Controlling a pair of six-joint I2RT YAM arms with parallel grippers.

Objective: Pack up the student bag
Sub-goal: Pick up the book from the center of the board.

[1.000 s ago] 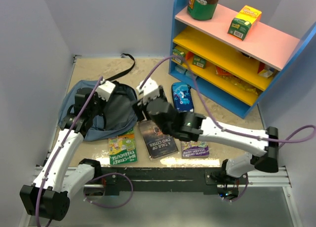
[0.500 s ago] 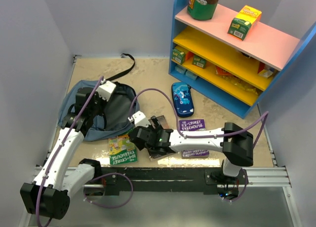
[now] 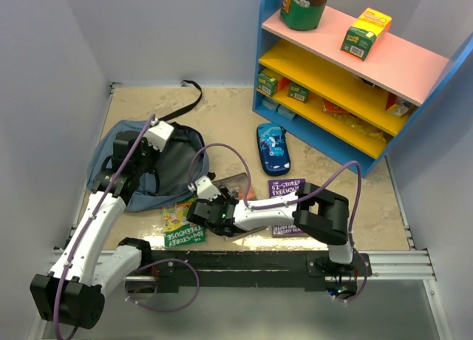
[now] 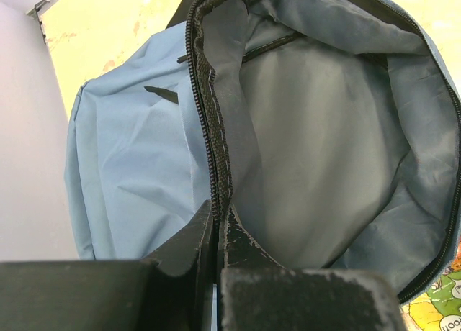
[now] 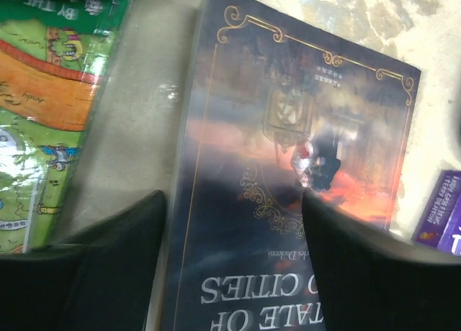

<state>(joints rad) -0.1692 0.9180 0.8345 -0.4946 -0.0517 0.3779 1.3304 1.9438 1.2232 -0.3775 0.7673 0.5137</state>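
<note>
left wrist: left fingers [image 4: 189, 239] clenched on bag [image 4: 130, 165] rim; lining visible.
right wrist: right fingers [image 5: 108, 273] released, spread over dark book [image 5: 288, 165].
top: shelf [image 3: 421, 63] seen only here.

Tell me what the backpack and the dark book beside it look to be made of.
Student bag: soft woven fabric, probably nylon or polyester, with a matte slate-blue finish. It creases and sags. The grey lining looks smoother, and the black zipper has coarse teeth.
A Tale of Two Cities book: a paperback, likely paper with a glossy laminated cover. Light sheens across its dark print.
</note>
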